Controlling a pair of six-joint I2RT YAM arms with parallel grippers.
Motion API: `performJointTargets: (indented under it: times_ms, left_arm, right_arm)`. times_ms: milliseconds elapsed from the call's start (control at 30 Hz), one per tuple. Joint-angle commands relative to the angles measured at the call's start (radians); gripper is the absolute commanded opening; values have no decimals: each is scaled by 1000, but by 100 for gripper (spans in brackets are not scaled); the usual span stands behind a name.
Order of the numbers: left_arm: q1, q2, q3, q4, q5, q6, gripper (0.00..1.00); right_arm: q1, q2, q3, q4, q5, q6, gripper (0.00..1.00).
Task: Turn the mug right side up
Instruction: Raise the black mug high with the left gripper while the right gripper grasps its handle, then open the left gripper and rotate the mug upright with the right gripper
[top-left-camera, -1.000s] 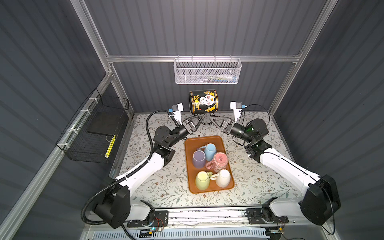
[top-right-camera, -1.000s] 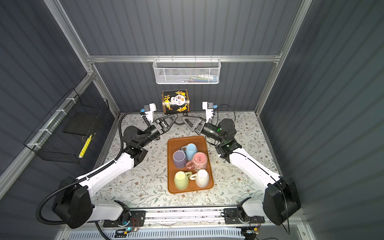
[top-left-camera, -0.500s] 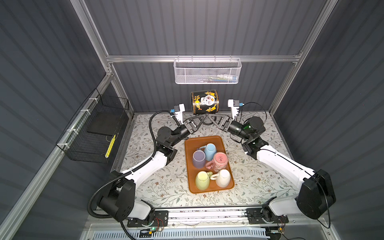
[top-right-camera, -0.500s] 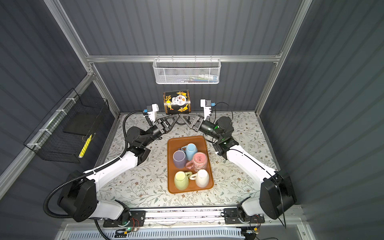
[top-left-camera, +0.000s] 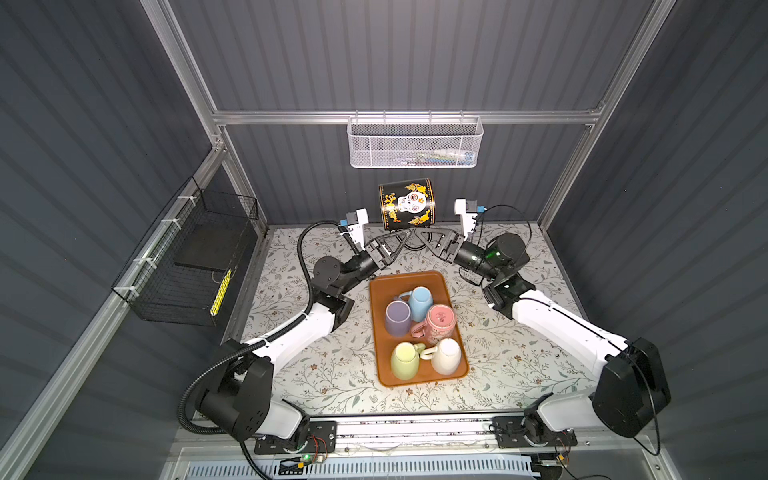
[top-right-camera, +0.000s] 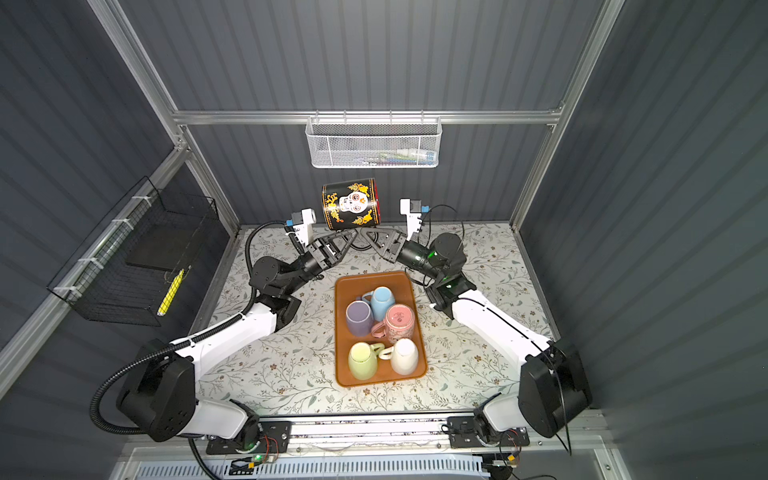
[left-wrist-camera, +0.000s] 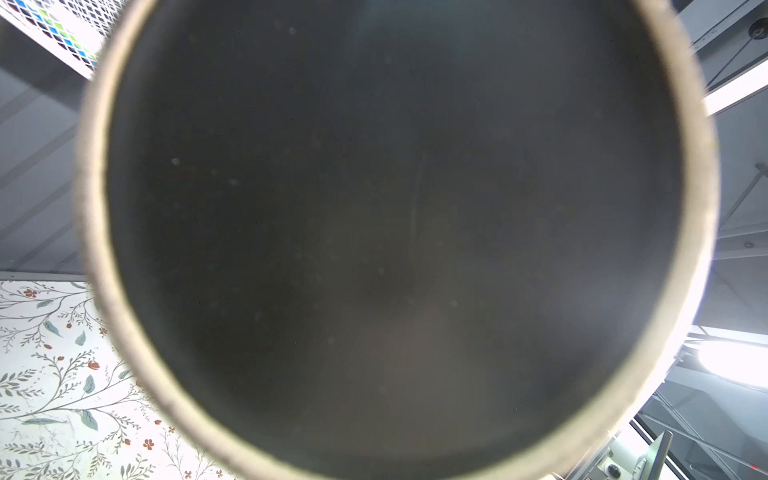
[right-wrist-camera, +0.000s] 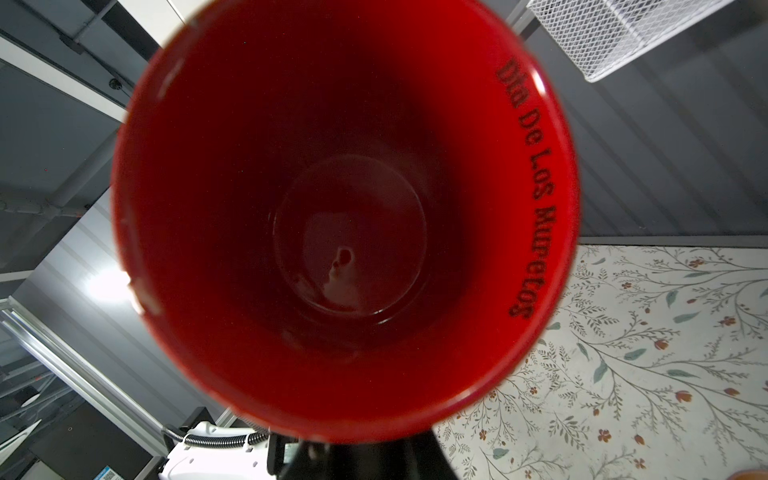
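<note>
The mug (top-left-camera: 407, 203) (top-right-camera: 350, 203), black with a skull and gold flowers, is held in the air on its side at the back middle in both top views. Its base faces left and its red mouth faces right. Its handle (top-left-camera: 410, 246) hangs below. My left gripper (top-left-camera: 404, 237) (top-right-camera: 353, 237) is shut on the handle from the left. From the right, my right gripper (top-left-camera: 418, 235) (top-right-camera: 368, 233) meets it, fingers drawn in on the same handle. The left wrist view is filled by the mug's dark base (left-wrist-camera: 374, 208). The right wrist view looks into the red inside (right-wrist-camera: 349, 232).
An orange tray (top-left-camera: 386, 286) in the middle of the flowered table holds several pastel mugs, upside down or lying over. A white mesh basket (top-left-camera: 415, 145) hangs on the back wall just above the held mug. A black wire basket (top-left-camera: 187, 266) hangs on the left wall.
My right gripper's fingers have closed in at the handle under the mug. Both arms and the mug have stayed about where they were.
</note>
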Motion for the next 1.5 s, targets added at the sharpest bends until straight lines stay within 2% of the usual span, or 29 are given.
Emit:
performJointTargets:
  times_ms: [0,100,133,233,467,633,700,733,833,933,1000,1100,1300,1467]
  left_arm:
    - [8,-10,9,122,5,0,0]
    - [8,-16,3,107,3,11,0]
    - [8,-18,-3,98,-2,16,4]
    - [13,-25,-18,84,-3,25,25]
    - [41,-22,-38,63,15,31,66]
    - [60,-53,-59,-39,11,105,82]
    - [63,-78,-61,-136,9,171,96]
    - [63,-94,-57,-203,5,210,100]
    - [64,-147,-27,-477,-24,375,100]
    - [64,-191,25,-788,-124,549,100]
    - [65,-212,34,-914,-233,615,100]
    - [73,-226,53,-1062,-353,637,100]
    - [84,-249,24,-1124,-420,685,100]
    - [84,-262,-32,-1142,-498,667,100]
  right_arm:
    - [0,-12,26,70,4,-42,0]
    - [-1,-21,18,62,13,-49,0]
    - [-3,-25,13,63,15,-50,0]
    - [-7,-40,-2,64,21,-52,0]
    - [-32,-67,-54,104,22,-31,0]
    - [-56,-90,-95,117,19,-22,0]
    - [-68,-103,-109,114,16,-21,0]
    - [-74,-109,-115,106,16,-24,0]
    - [-91,-136,-126,32,23,-60,0]
    - [-102,-176,-121,-108,54,-140,0]
    - [-103,-201,-112,-211,80,-204,0]
    - [-111,-234,-94,-342,116,-284,0]
    - [-112,-249,14,-689,245,-477,0]
    - [-116,-243,73,-836,390,-566,0]
